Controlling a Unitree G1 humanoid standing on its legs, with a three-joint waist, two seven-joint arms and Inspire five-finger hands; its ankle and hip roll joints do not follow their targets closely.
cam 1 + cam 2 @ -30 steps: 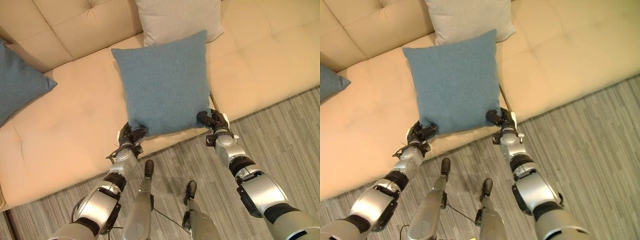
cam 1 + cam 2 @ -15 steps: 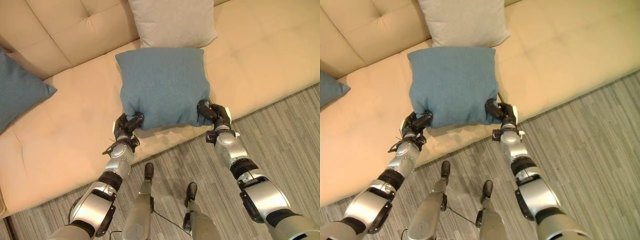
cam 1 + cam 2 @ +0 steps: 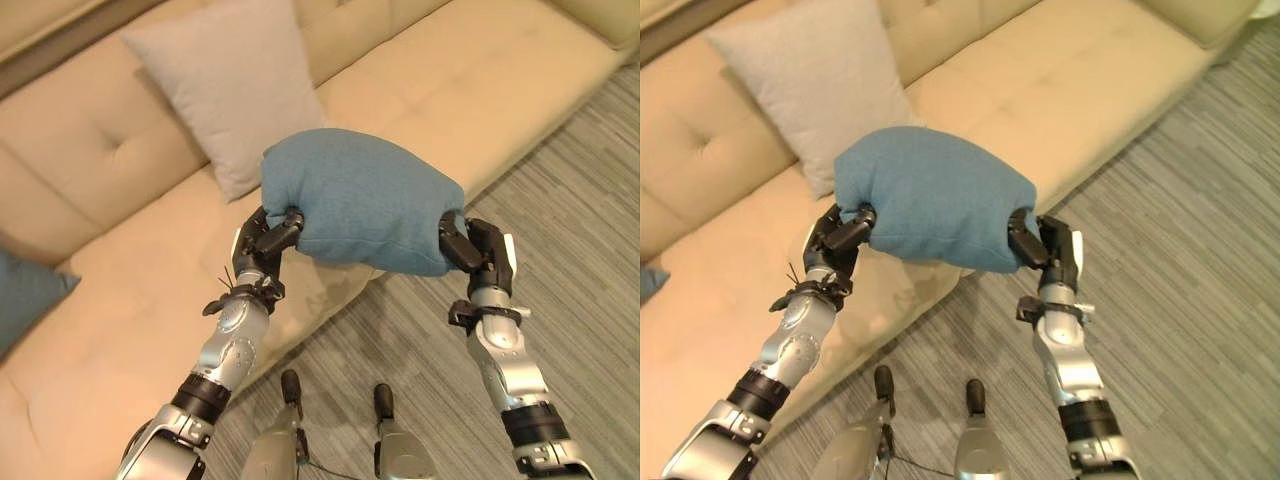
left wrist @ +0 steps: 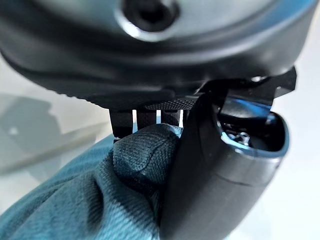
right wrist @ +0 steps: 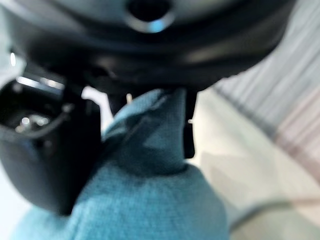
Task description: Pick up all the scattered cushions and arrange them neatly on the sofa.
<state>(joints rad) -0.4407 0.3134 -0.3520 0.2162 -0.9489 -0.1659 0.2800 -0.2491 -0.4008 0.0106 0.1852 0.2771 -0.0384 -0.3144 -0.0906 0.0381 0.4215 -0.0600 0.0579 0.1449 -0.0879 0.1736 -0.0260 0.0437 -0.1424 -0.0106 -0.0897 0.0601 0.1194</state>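
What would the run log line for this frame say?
left hand: shut on blue cushion | right hand: shut on blue cushion | cushion: held above sofa front edge | grey cushion: against backrest

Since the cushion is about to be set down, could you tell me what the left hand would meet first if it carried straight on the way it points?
Probably the grey cushion against the sofa backrest. The left hand, pinching the blue cushion, points toward it, though depth is unclear.
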